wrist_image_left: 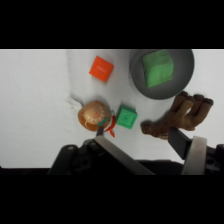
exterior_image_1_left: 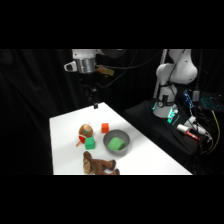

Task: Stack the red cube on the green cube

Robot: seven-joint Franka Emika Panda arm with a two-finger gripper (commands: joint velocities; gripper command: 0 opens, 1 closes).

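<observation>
- In the side view the gripper (exterior_image_1_left: 95,104) hangs high over the far end of the white table (exterior_image_1_left: 65,150), in the upper middle of the frame, well above everything on the table and holding nothing.
- In the wrist view the two fingers (wrist_image_left: 177,140) rise from the bottom edge with a wide gap between them, so they stand apart; one tip lies near the round toy, the other over the plush toy's edge.
- The red cube (exterior_image_1_left: 105,128) sits alone on the tabletop near the picture's centre; in the wrist view the red cube (wrist_image_left: 101,68) is in the upper middle, apart from everything else.
- The green cube (exterior_image_1_left: 90,144) rests on the table below and left of the red one, just beside the round brown-orange toy (exterior_image_1_left: 85,131); the wrist view shows the green cube (wrist_image_left: 126,117) at centre, right of the round toy (wrist_image_left: 93,115) and very close to it. Whether the two touch I cannot tell.
- The two cubes are near each other but apart, neither on top of the other.
- A grey bowl (exterior_image_1_left: 125,139) stands right of the green cube and holds a larger green block (exterior_image_1_left: 117,144); in the wrist view the bowl (wrist_image_left: 187,75) is at the upper right with the block (wrist_image_left: 158,69) inside it.
- A brown plush toy (exterior_image_1_left: 98,164) lies at the near edge of the table, in the lower middle of the side view; in the wrist view the plush toy (wrist_image_left: 180,114) is at the right, below the bowl.
- The arm's base (exterior_image_1_left: 172,85) stands at the upper right of the side view, beside the table.
</observation>
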